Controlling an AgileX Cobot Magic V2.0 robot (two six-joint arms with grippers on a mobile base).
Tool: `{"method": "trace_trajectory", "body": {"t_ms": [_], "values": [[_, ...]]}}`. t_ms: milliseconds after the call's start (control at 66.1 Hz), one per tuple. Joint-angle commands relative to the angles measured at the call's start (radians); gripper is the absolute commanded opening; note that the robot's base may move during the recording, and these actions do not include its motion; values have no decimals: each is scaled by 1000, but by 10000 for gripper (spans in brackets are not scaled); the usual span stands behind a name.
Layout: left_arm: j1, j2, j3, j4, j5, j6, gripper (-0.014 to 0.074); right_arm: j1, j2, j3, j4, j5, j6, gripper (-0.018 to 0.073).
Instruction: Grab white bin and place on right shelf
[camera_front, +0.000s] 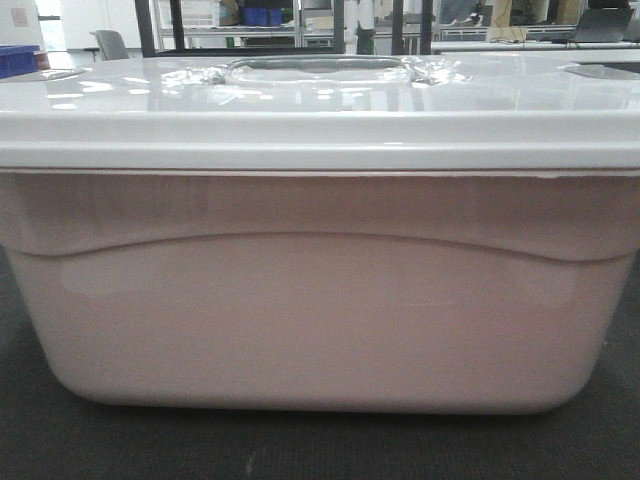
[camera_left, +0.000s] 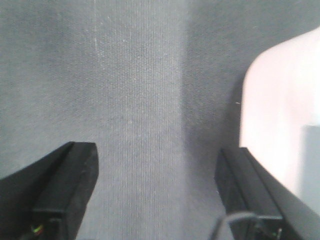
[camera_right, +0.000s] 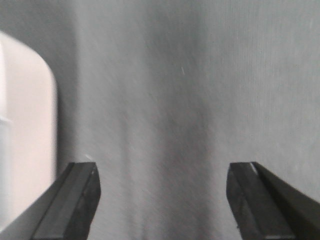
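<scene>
The white bin (camera_front: 320, 320) fills the front view: a pinkish tub with a curved moulded line, under a glossy white lid (camera_front: 320, 115) with a recessed handle (camera_front: 315, 68). It stands on dark grey cloth (camera_front: 300, 450). My left gripper (camera_left: 156, 152) is open over bare cloth. The bin's rounded left end (camera_left: 280, 110) lies just past its right finger (camera_left: 240, 185), and I cannot tell whether they touch. My right gripper (camera_right: 163, 170) is also open, with the bin's right end (camera_right: 27, 125) just outside its left finger (camera_right: 75, 200). The right shelf is out of view.
Behind the bin stand dark-framed racks (camera_front: 175, 25) and tables. Blue crates sit at the far left (camera_front: 18, 58) and on a back rack (camera_front: 262, 15). A grey chair (camera_front: 110, 42) is at the back left. Grey cloth (camera_left: 125, 75) spreads beside both ends of the bin.
</scene>
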Motion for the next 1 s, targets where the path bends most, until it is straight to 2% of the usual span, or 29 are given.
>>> {"method": "trace_trajectory", "body": {"t_ms": [0, 197, 272, 363, 393, 424, 484, 545, 681, 787, 984], "values": [[38, -36, -86, -105, 30, 36, 387, -13, -33, -76, 62, -19, -1, 622], [164, -42, -109, -547, 59, 253, 387, -15, -25, -102, 356, -34, -124, 622], [210, -40, -105, -626, 67, 297, 387, -38, -11, -102, 443, -31, -171, 622], [249, -40, -93, -676, 98, 342, 387, -89, 12, -102, 582, -8, -256, 622], [259, -40, -88, -700, 111, 362, 387, -114, 22, -102, 637, 9, -296, 622], [265, -40, -76, -727, 124, 388, 387, -143, 40, -102, 740, 40, -348, 622], [270, -40, -48, -783, 128, 426, 387, -192, 66, -102, 883, 89, -421, 622], [270, -40, -8, -836, 128, 470, 387, -235, 89, -102, 971, 128, -475, 622], [271, -40, 93, -892, 126, 546, 387, -288, 107, -71, 972, 160, -506, 622], [271, -40, 173, -938, 102, 591, 387, -290, 107, 13, 972, 160, -531, 622], [271, -4, 260, -966, 103, 647, 387, -290, 76, 133, 972, 160, -563, 622]]}}
